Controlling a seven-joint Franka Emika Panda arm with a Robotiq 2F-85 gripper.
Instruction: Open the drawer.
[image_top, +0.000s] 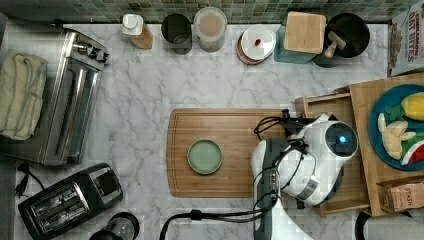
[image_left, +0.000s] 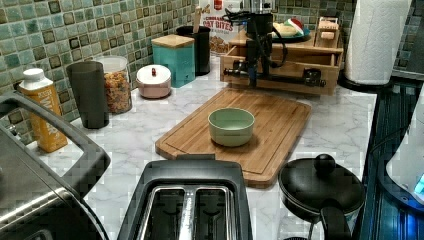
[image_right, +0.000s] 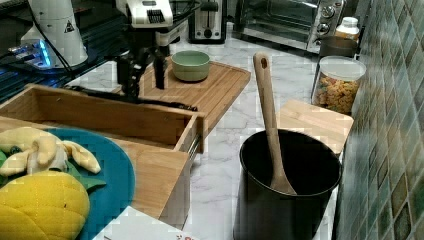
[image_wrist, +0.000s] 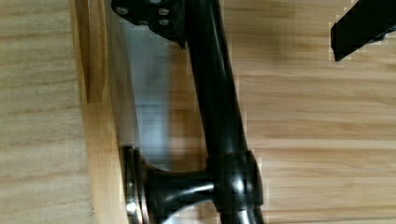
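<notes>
Drawer (image_right: 105, 117) already pulled well out — gripper (image_right: 145, 70) straddles handle (image_right: 130, 98), fingers apart, not clamped; little left.

Green bowl (image_top: 205, 156) on cutting board (image_top: 220, 125); toaster (image_top: 70, 200), cereal jar (image_left: 116, 82), black utensil pot w/ wooden spoon (image_right: 269, 115).

The top view looks straight down, the left view and right view face each other low across the cutting board (image_top: 220, 152), and the wrist view hugs the drawer handle (image_wrist: 219, 107).
</notes>
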